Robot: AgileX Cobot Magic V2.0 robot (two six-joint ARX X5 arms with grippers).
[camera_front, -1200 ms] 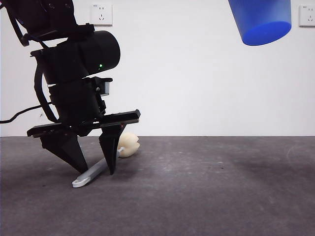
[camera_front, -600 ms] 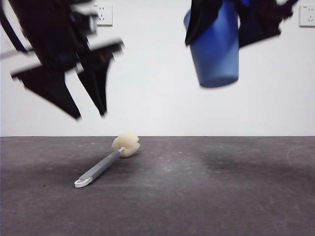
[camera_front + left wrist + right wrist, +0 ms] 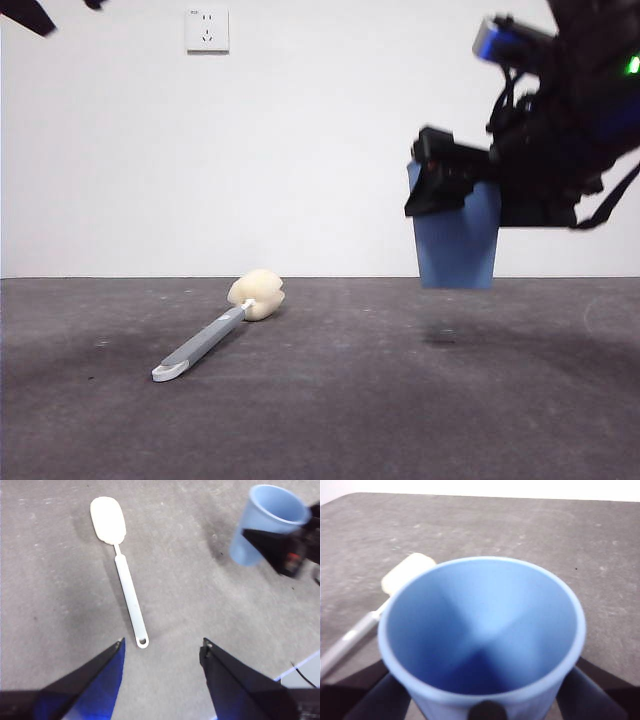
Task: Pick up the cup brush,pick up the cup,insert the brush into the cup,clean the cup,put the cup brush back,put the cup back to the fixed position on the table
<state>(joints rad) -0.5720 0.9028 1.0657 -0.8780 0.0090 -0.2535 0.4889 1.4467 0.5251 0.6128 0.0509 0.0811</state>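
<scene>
Grey, mottled and matte, the table (image 3: 400, 400) fills the lower part of the front view, under a white wall. Your right hand (image 3: 470, 190) comes in from the upper right, big and dark, closed around the cup (image 3: 457, 245). That blue tumbler hangs upright just above the table, mouth up, its base not touching the surface as far as the front view shows. From the right wrist you look straight down into its empty interior (image 3: 482, 630).

Lying flat on the table, well apart from the cup, is the cup brush (image 3: 222, 330), its cream sponge head toward the wall and its white looped end nearer the camera. Your left hand (image 3: 162, 655) is raised high above it, spread open and empty, the loop showing between its two black jaws.

By my reading, the step in hand is setting the cup back at its place. Lower it straight, keep it level so the base lands flat, and let go only once it rests on the table. Then lift clear without brushing the thin rim, since a light tumbler is likely to tip.
</scene>
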